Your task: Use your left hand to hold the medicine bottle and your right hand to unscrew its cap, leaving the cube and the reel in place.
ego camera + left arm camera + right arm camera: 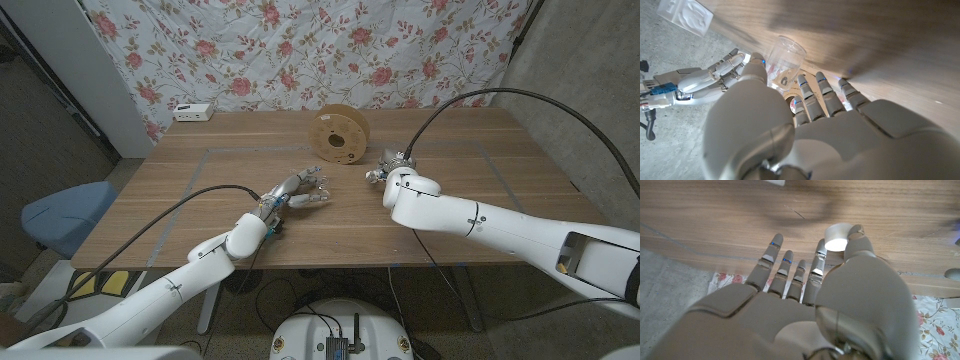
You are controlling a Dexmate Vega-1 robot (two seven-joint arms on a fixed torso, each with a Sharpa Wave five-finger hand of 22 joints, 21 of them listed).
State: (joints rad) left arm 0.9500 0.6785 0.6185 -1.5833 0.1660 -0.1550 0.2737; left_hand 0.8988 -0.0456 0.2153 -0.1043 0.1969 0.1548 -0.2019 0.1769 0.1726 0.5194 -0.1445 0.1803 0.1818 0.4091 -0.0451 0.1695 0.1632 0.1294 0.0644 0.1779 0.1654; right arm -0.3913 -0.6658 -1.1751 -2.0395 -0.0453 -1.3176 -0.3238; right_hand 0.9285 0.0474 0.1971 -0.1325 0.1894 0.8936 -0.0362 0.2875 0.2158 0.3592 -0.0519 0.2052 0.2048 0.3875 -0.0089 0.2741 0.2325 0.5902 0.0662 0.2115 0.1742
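My left hand (298, 190) reaches over the middle of the wooden table (200, 215). Its thumb and fingers (810, 92) grip a clear medicine bottle (784, 60), whose mouth looks open. My right hand (392, 172) hovers low to the right of it, in front of the reel, and also shows beyond the bottle as the right hand (702, 80). A white cap (836, 237) sits pinched between its thumb (858, 235) and a finger. The tan reel (340, 137) stands on edge behind both hands. A translucent cube (685, 15) lies to the right of the bottle.
A white box (193, 112) sits at the table's far left corner. A floral cloth (300, 50) hangs behind the table. A blue chair (62, 215) stands off the left side. Thin tape lines (205, 152) mark a rectangle on the tabletop.
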